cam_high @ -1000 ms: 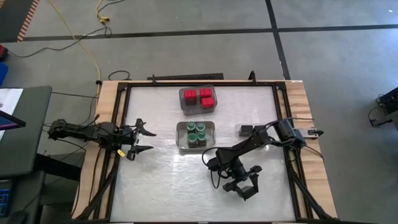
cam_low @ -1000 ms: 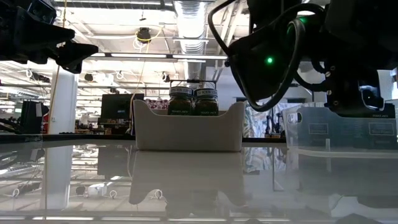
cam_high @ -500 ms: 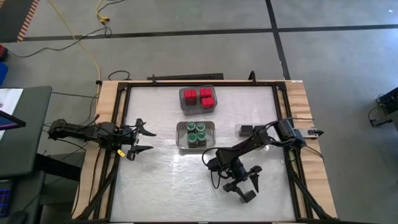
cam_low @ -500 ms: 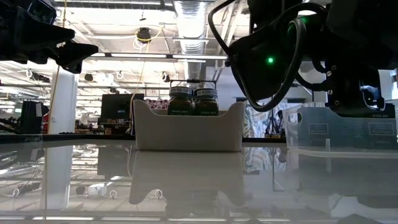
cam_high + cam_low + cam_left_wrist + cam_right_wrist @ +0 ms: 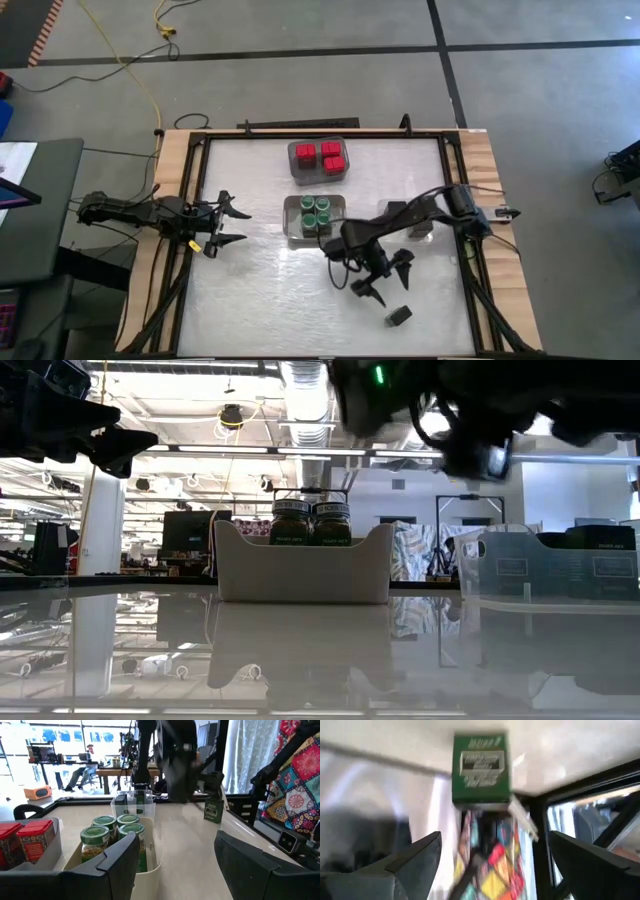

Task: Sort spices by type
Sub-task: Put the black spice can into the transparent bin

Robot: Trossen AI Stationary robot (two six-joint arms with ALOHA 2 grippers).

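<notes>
Bin (image 5: 296, 160) holds 3 red spices (image 5: 322, 155); bin (image 5: 290, 217) holds green-lidded jars (image 5: 316, 215).

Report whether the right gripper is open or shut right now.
Open. In the high view the right gripper hangs with its fingers spread and nothing between them; a dark tin lies alone on the table just beyond.

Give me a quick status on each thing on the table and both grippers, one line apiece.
Red-topped spices: grouped in the far bin.
Green-lidded jars: upright, grouped in the middle bin.
Dark tin: alone on the table, free of the gripper.
Right gripper: open, empty, above the table near that tin.
Left gripper: open, empty, waiting at the left side.
</notes>
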